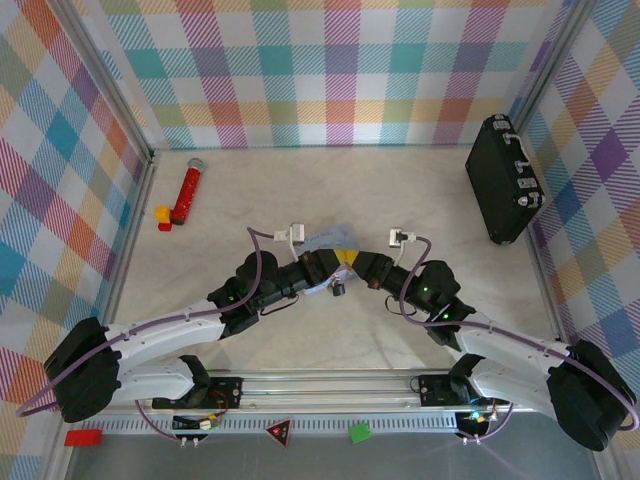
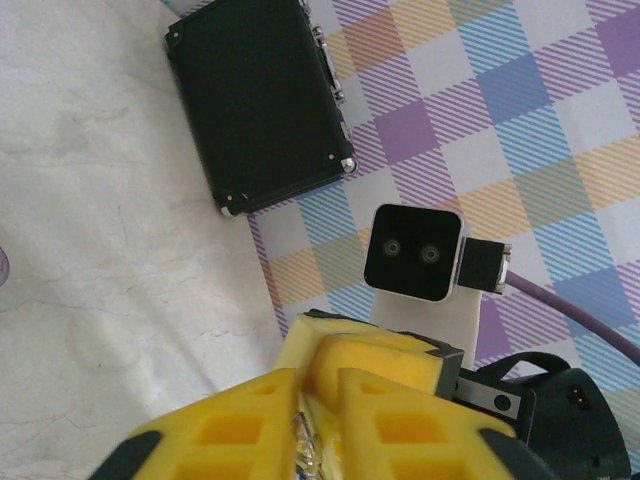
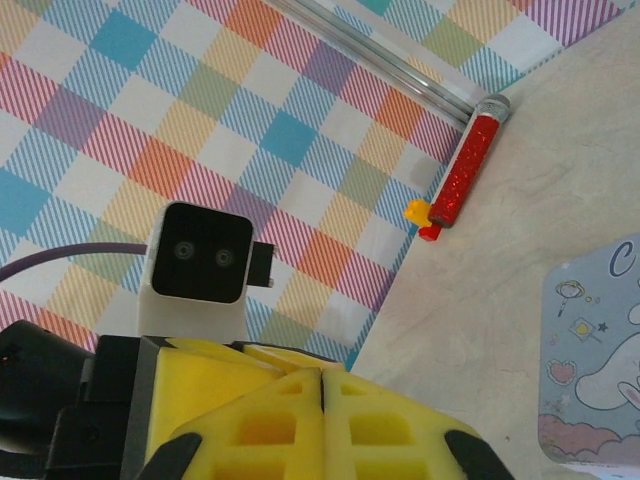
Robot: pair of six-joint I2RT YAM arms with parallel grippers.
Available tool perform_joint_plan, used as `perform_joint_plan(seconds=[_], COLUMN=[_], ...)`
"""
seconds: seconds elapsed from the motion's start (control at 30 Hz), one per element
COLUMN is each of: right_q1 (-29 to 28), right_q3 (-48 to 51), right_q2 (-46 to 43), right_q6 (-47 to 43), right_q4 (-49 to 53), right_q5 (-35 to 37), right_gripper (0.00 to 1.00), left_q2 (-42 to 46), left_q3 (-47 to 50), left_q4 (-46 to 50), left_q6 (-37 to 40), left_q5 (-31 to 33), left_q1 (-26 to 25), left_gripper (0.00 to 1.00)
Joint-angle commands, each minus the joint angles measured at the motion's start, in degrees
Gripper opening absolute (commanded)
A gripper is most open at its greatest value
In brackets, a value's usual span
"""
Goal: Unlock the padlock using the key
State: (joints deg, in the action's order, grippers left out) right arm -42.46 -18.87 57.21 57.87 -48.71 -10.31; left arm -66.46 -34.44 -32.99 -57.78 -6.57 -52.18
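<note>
The left pincer point(image 2: 308, 390) had its yellow fingers drawn almost together, with only a narrow slit between them. In that slit sat a glinting metal piece point(image 2: 300, 440), and the fingers seemed to be pinching it. Whether it was the key or part of the lock, I could not tell. Straight ahead of its tips, touching or nearly so, was the right pincer point(image 3: 321, 380). Its fingers were pressed flat together and nothing showed between them.

From above, the two arms met tip to tip over the middle of the surface point(image 1: 420, 200), the left reaching in from its side and the right from the other. Just on the near side of that meeting point sat a small dark thing, probably the padlock point(image 1: 338, 288). It lay close under both pincers and a little nearer to the left arm. It was too small to tell its long axis or which way its keyhole faced.

In my judgement the coming move depends on the key's shaft lining up with that keyhole across the gap between the tips.

Behind the pincers lay the pale blue tin point(image 3: 600, 350). The black briefcase point(image 2: 260, 100) stood well apart at the far right, and the red microphone toy point(image 3: 465, 170) lay at the far left.
</note>
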Motion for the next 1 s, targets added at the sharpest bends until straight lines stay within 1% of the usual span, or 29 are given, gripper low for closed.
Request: perform_joint_plan(seconds=[0.0,0.13,0.23,0.3,0.33,0.37,0.4,0.43,0.5,0.6,0.73,0.8,0.9,0.97], right_q1=[-0.65,-0.61,-0.54,-0.61,-0.53,-0.61,-0.53,-0.39,-0.08,-0.08,-0.16,-0.58,-1.22,-1.35], right_q3=[-2.13,-2.55,-3.07,-3.84,-4.3,-4.57,-4.59,-4.59,-5.2,-6.1,-5.73,-6.11,-6.45,-5.87], right_q2=[-0.07,-0.16,-0.56,-1.67,-2.71,-3.6,-4.42,-5.01,-4.76,-1.91,2.36,3.8,4.23,4.01], right_q6=[0.49,0.54,0.25,-0.17,-0.21,-0.25,-0.25,-0.02,0.4,3.09,7.66,8.86,8.85,9.19], right_q4=[-3.3,-2.99,-2.05,0.7,3.89,6.19,7.8,8.55,8.08,4.52,-4.04,-6.61,-6.8,-7.32], right_q5=[-0.32,-0.24,-0.07,0.99,2.5,3.82,5.12,5.7,4.59,1.86,-0.62,-1.53,-1.68,-1.26], right_gripper=[0.0,0.0,0.0,0.0,0.06,0.13,0.24,0.3,0.36,0.44,0.45,0.45,0.44,0.42], left_q2=[0.27,0.53,0.84,1.87,2.68,3.44,4.37,4.97,5.79,5.3,3.31,2.39,0.88,0.28], left_q3=[-1.68,-1.87,-1.71,-0.98,-0.21,0.5,1.3,1.79,2.66,2.68,2.43,2.45,1.79,1.33], left_q4=[0.47,1.84,2.65,2.91,2.92,3.02,2.89,2.63,0.18,-4.57,-10.52,-12.49,-14.94,-15.28], left_q6=[0.12,-0.35,-0.89,-1.11,-1.41,-1.92,-2.24,-2.29,-2.42,-2.43,-2.35,-2.86,-3.12,-3.13], left_q5=[0.4,1.74,3.28,5.07,6.64,7.9,9.5,10.6,12.12,11.96,11.53,11.67,10.84,10.78], left_q1=[0.33,0.33,0.32,0.33,0.28,0.33,0.33,0.33,0.33,0.33,0.33,0.33,0.33,0.33], left_gripper=[0.09,0.0,0.0,0.0,0.0,0.0,0.0,0.0,0.0,0.0,0.0,0.0,0.0,0.0])
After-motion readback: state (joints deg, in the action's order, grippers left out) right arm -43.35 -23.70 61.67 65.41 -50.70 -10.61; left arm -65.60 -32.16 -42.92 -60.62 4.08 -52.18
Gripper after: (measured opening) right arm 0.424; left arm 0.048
